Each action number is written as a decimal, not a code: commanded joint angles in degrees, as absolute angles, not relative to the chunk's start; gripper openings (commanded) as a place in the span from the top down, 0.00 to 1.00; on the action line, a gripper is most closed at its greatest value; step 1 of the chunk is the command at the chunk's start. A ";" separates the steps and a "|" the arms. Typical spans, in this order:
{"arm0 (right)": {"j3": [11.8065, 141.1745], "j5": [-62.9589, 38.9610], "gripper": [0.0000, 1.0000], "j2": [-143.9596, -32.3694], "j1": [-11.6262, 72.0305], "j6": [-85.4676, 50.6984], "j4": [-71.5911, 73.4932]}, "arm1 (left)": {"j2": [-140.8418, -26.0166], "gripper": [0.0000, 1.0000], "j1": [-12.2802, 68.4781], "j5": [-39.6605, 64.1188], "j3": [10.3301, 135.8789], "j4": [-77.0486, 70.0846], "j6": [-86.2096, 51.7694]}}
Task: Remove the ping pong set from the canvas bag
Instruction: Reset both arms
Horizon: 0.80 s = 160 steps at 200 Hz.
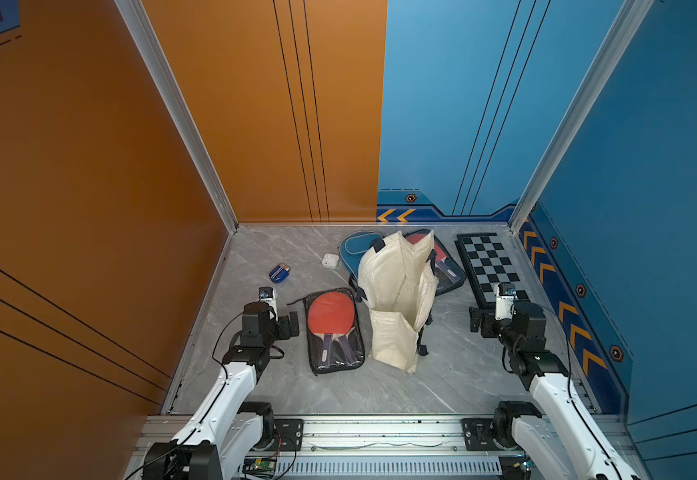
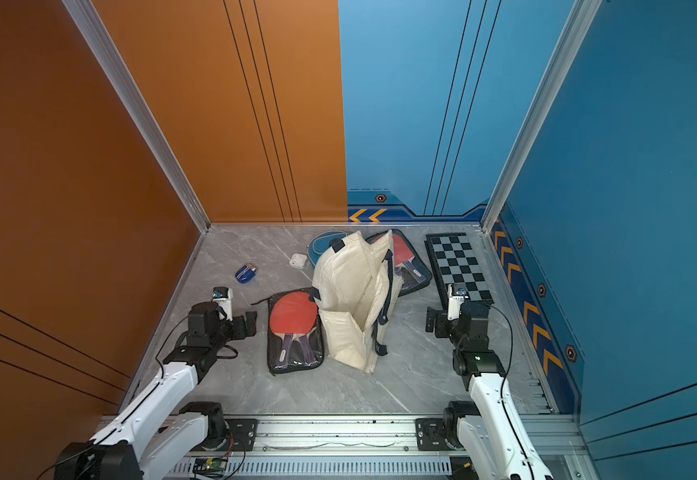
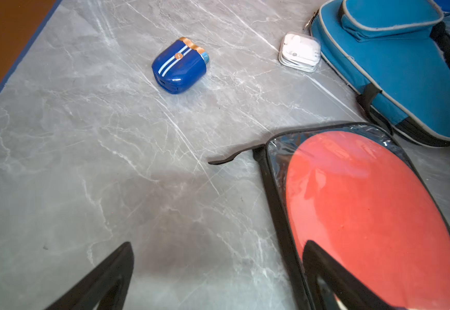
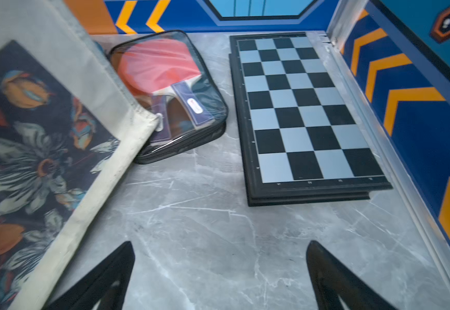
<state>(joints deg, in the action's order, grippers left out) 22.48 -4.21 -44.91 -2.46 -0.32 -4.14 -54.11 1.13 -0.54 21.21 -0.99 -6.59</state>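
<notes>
Pincers both hang released: left pincer (image 3: 218, 244) just beside the ping pong set (image 1: 332, 328), right pincer (image 4: 220, 243) to the right of the canvas bag (image 1: 396, 291). The set lies flat on the tabletop (image 1: 255, 374) outside the bag, long axis near-to-far, handles toward you; your left arm is nearer. It holds two paddles (image 1: 330, 316); the slumped bag shows nothing inside.

Cream canvas bag (image 1: 392, 282) with navy straps and a dark floral panel, grey white-veined marble table (image 1: 455, 374), ping pong set (image 1: 332, 328) with red paddles in clear black-edged casing, teal pouch (image 1: 355, 249), black-and-silver chequered board (image 1: 490, 262).
</notes>
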 commanded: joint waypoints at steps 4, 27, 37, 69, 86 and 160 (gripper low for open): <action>19.04 -0.07 0.00 -48.08 -2.06 -3.88 9.10 | -58.05 0.02 0.88 -4.12 21.52 -10.03 -3.27; 14.30 3.43 0.00 -58.51 -1.58 -5.32 28.64 | -63.65 0.02 0.71 -5.62 19.20 -20.49 -2.88; 15.28 3.38 0.00 -65.41 -1.50 -4.71 35.20 | -66.47 0.02 0.57 -4.82 20.26 -21.68 -2.22; 21.51 1.45 0.00 -79.50 0.92 -2.27 42.96 | -70.15 0.02 0.37 -3.59 21.57 -25.38 0.07; 22.53 1.18 0.00 -85.10 0.64 -2.27 46.81 | -71.05 0.02 -0.88 -4.57 20.48 -30.34 -0.91; 20.30 3.56 0.00 -88.48 1.19 -2.65 53.93 | -80.93 0.02 -0.91 -6.16 20.07 -46.68 -2.29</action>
<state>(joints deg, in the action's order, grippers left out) 20.99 1.65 -88.20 0.45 -2.92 50.19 -75.81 -1.61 -4.32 19.49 -38.74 -2.81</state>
